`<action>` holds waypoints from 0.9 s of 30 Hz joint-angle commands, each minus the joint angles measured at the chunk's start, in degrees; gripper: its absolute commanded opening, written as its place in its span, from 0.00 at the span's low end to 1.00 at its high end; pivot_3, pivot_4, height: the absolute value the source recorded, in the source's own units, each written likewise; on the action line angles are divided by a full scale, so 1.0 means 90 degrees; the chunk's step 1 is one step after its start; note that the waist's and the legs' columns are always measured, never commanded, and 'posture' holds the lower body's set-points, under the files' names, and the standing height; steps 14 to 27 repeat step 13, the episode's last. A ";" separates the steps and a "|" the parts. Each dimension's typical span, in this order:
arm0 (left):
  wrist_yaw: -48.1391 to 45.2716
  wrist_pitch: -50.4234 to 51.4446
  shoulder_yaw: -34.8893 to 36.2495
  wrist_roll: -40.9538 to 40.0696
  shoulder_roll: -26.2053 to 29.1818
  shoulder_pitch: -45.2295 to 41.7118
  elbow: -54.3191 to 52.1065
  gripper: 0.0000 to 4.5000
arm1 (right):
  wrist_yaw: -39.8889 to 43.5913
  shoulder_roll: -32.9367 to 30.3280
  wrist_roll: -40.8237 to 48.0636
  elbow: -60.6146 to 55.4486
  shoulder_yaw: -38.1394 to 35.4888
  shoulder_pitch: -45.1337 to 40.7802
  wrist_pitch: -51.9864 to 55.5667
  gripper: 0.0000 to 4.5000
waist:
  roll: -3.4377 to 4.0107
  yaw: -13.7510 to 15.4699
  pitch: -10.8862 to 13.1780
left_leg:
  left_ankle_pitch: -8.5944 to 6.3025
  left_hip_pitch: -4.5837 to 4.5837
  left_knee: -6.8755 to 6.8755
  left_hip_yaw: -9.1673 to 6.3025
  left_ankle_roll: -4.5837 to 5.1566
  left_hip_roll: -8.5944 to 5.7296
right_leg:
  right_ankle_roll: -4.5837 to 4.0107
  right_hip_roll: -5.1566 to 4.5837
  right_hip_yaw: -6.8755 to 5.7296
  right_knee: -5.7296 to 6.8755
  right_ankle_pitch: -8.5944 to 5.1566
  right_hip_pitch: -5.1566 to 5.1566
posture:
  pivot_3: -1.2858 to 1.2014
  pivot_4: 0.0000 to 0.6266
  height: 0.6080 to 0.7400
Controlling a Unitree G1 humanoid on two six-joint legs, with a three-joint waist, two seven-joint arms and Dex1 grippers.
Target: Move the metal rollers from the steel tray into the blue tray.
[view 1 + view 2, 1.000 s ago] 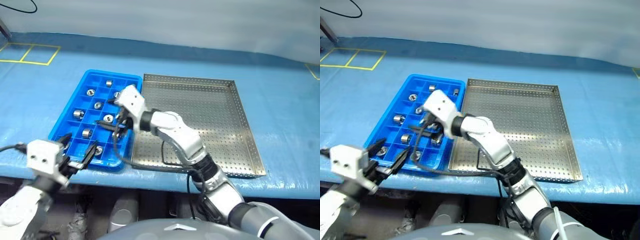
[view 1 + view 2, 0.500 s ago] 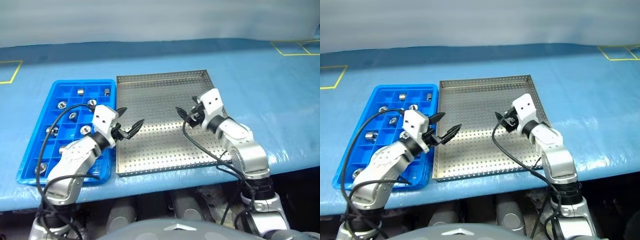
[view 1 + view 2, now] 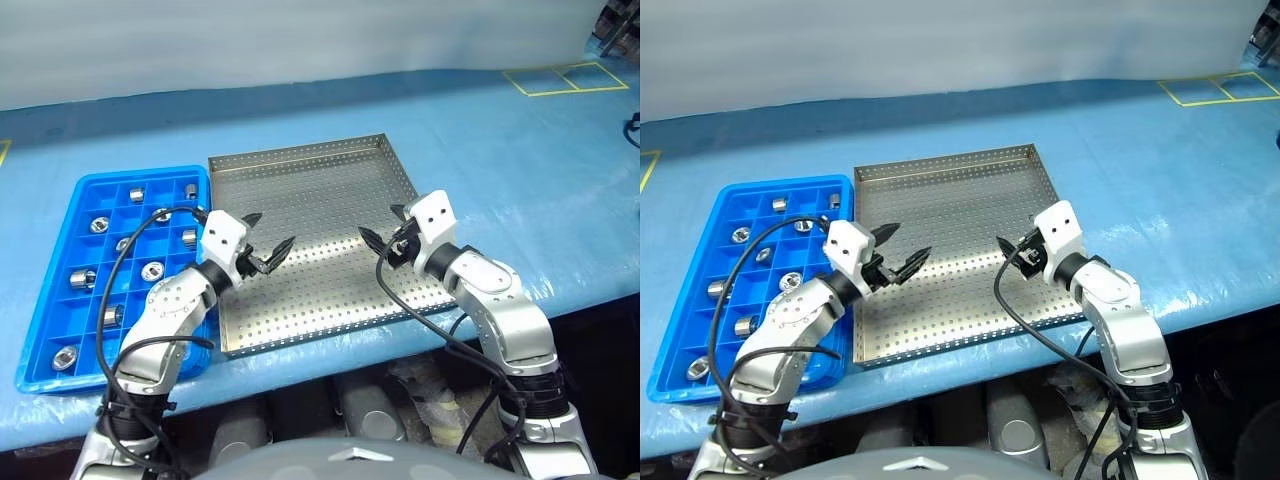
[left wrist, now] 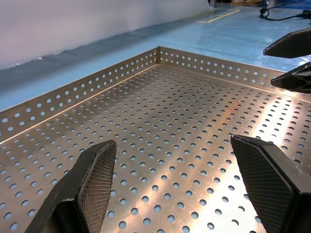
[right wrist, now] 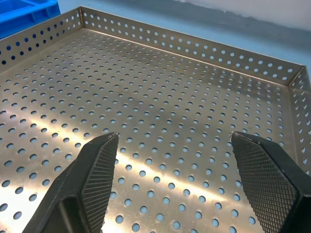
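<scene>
Several metal rollers (image 3: 152, 270) sit in separate compartments of the blue tray (image 3: 140, 175) on the left. Beside it on the right lies the steel tray (image 3: 320, 190), its perforated floor bare where it shows. My left gripper (image 3: 270, 235) hovers open over the steel tray's left side, holding nothing. Facing it, my right gripper (image 3: 381, 226) hangs open and empty over the tray's right side. In the left wrist view, the left gripper (image 4: 172, 145) spans bare perforated steel. The right wrist view has the right gripper (image 5: 175, 138) over the same floor.
A light-blue covering (image 3: 480, 140) spreads over the table. Yellow tape squares (image 3: 560, 78) mark its far right corner. Both trays lie close to the table's front edge (image 3: 330, 365). Black cables loop from each wrist.
The view has swung right. My right gripper left the blue tray and moved right over the steel tray. My left gripper came up from the table's front edge to the steel tray's left side.
</scene>
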 commanded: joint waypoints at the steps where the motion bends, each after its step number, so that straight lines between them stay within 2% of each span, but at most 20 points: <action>1: 0.0302 -0.0146 0.0038 0.0252 -0.0086 0.0038 -0.0302 0.91 | -0.0094 0.0089 0.0055 -0.0119 -0.0003 -0.0066 -0.0166 0.86 | 0.0000 0.0015 0.0000 | 0.0000 0.0000 -0.0001 0.0000 0.0000 0.0000 | 0.0000 0.0000 0.0000 0.0000 0.0000 0.0000 | 0.42 0.24 1.00; 27: 0.0398 -0.0118 0.0026 0.0329 -0.0261 0.0025 -0.0298 0.91 | -0.0179 0.0207 0.0043 -0.0167 0.0109 -0.0006 -0.0257 0.86 | 0.0000 0.0110 0.0000 | -0.0001 -0.0001 0.0000 0.0001 0.0002 -0.0002 | 0.0002 -0.0005 0.0001 0.0000 0.0002 0.0000 | 0.42 0.24 1.00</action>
